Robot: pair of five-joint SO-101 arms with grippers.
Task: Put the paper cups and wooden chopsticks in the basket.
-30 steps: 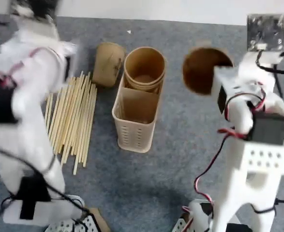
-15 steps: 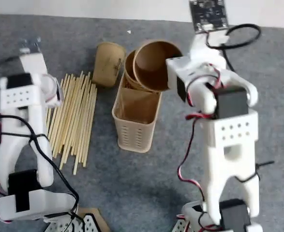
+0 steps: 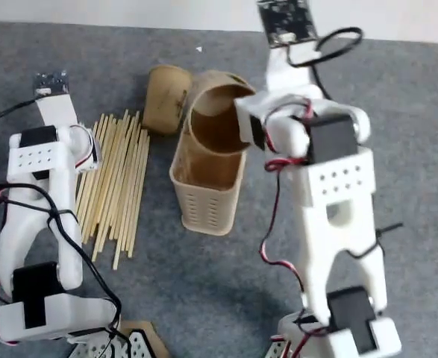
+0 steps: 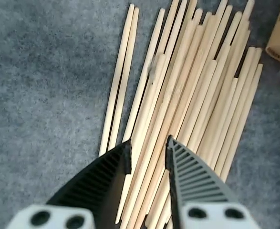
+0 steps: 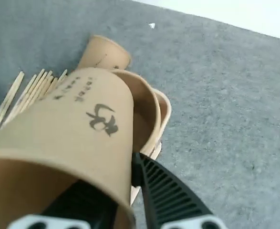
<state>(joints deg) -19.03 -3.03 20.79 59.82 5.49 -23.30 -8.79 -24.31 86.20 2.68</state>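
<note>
The right gripper (image 5: pixel 124 179) is carrying its tightly grasped paper cup (image 3: pixel 213 112) in from the table's far right, and is now tilting it over the nested cups (image 5: pixel 153 112) in the far end of the basket (image 3: pixel 204 203). The left gripper (image 4: pixel 147 153) is settling, jaws parted, over the wooden chopsticks (image 3: pixel 116 183) lying left of the basket. Another cup (image 3: pixel 166 97) is lying on its side beyond them.

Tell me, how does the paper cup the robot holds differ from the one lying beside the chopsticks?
The held cup is clamped at its rim by the right end effector and tilted over the basket; the lying cup rests on its side on the grey carpet, touched by nothing. The held cup shows its open mouth to the high view; the lying cup shows its outer wall. Both are brown paper cups of like shape.
</note>
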